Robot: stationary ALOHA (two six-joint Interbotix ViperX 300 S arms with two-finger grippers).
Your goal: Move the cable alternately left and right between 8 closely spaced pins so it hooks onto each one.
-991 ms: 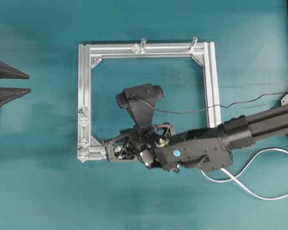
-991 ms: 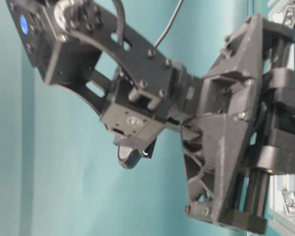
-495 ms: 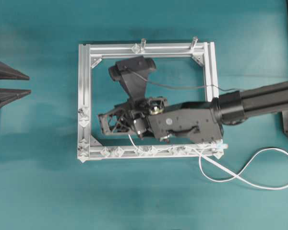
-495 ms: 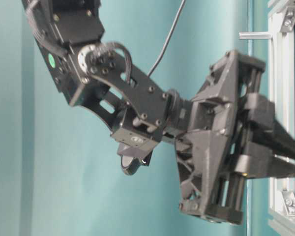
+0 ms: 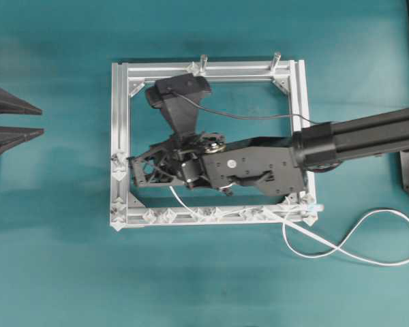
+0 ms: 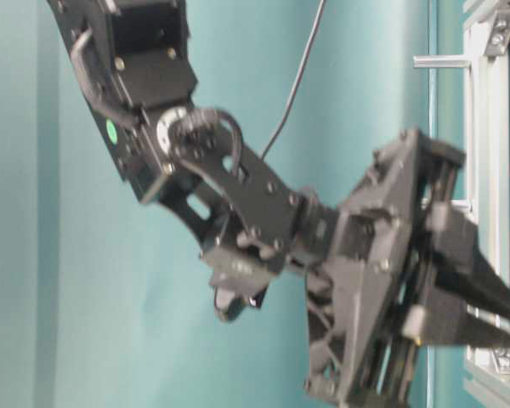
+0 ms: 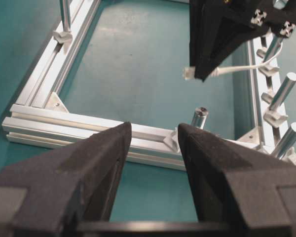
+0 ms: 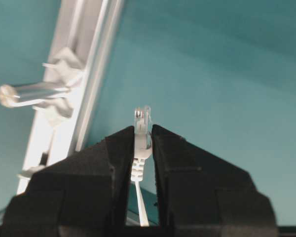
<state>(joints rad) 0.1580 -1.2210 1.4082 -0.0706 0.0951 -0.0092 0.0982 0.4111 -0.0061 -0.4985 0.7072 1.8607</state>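
My right gripper [image 5: 131,167] reaches inside the square aluminium frame [image 5: 120,102], close to its left rail, and is shut on the pale plug [image 8: 142,132] of the white cable [image 5: 337,251]. From the plug the cable drops to the bottom rail, weaves along the pins [image 5: 218,214] there and loops out onto the table at the right. In the right wrist view the right gripper [image 8: 143,131] pinches the plug with its tip poking out, a pin [image 8: 34,94] to its left. My left gripper [image 7: 154,129] is open and empty, and sits outside the frame at the far left [image 5: 41,118].
Two taller metal posts [image 5: 203,61] stand on the frame's far rail. More pins [image 5: 118,174] line the left rail. A thin black wire [image 5: 259,116] runs across the frame to the wrist camera. The right arm [image 6: 238,195] fills the table-level view.
The right gripper has moved up from the frame's bottom rail toward the left rail, carrying the plug and uncovering the bottom rail's woven cable. The left gripper has stayed put.
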